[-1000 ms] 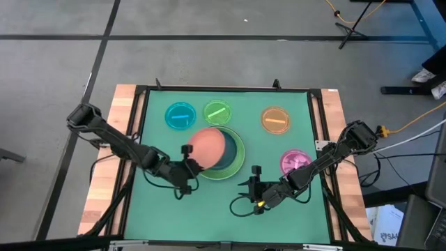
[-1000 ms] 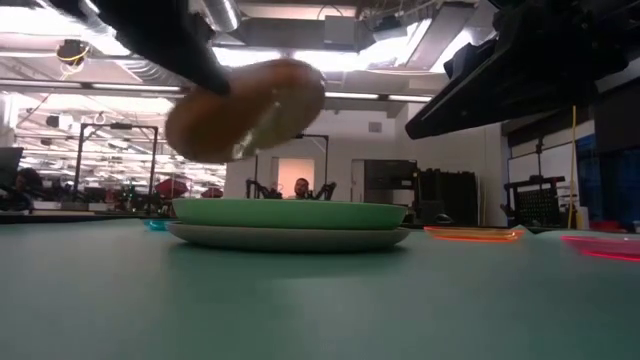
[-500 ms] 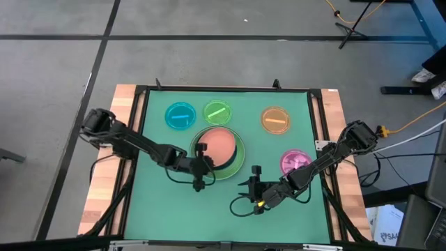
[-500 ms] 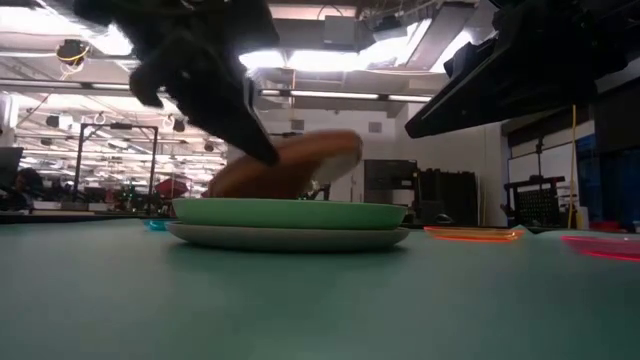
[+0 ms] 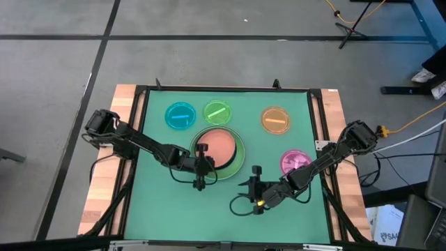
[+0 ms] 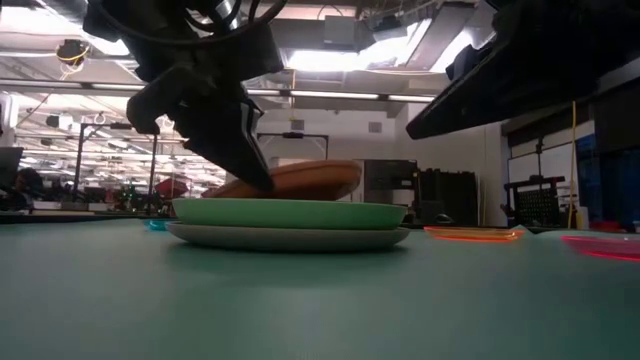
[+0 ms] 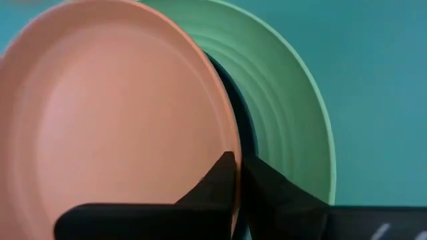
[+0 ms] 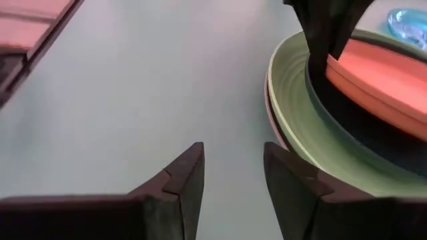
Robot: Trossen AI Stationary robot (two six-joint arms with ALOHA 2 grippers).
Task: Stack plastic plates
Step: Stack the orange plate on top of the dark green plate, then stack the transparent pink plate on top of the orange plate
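A salmon plate [image 5: 219,145] is held low over a stack near the table's middle. The stack is a dark teal plate [image 5: 235,155] lying in a large light green plate [image 5: 239,162], which lies on a grey plate [image 6: 290,238]. My left gripper [image 5: 201,155] is shut on the salmon plate at the stack's near-left side. My right gripper [image 5: 255,180] is open and empty, on the near side to the right of the stack. Small blue [image 5: 180,115], green [image 5: 217,111], orange [image 5: 276,119] and pink [image 5: 295,162] plates lie flat on the mat. My left gripper pinches the salmon plate's rim [image 7: 235,155] at its near-left side, one finger [image 7: 217,180] on the plate's upper face and the other [image 7: 277,197] under it. The fingers slant down from the near left. The plate [image 6: 300,180] is slightly tilted just above the teal plate; whether it touches, I cannot tell.
The green mat [image 5: 174,202] is bare on the near left. Raised wooden edges [image 5: 104,188] and a dark frame border the table. My right arm [image 5: 327,159] lies across the right side beside the pink plate.
My left gripper has gone toward the table's right edge and down with the salmon plate. The plate was steeply tilted and high over the stack's left part; now it is nearly level and low over the teal plate. My right gripper has kept still.
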